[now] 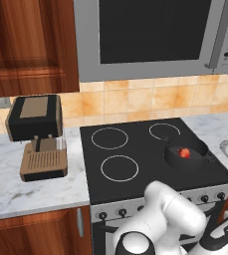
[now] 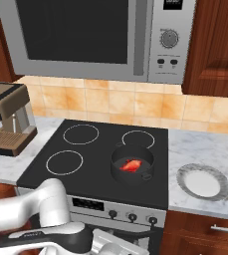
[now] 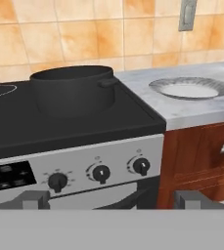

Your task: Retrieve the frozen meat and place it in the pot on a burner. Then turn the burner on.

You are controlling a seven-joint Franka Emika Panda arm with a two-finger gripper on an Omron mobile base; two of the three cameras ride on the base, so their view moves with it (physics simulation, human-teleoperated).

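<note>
The small red-pink lump of frozen meat (image 2: 131,165) already lies inside the low, wide black pot (image 2: 131,164) on the front right burner of the black glass stove (image 1: 135,174), so what is left to handle is probably a small black knob (image 3: 141,166) on the stove's front edge. It looks stiff, smooth and likely slippery, best pinched across its raised ridge. The gripper (image 3: 111,200) faces the knob row with jaws spread wide and empty.

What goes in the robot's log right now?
meat: in pot | pot: front right burner | gripper: open, facing knobs | burner: not yet on
</note>
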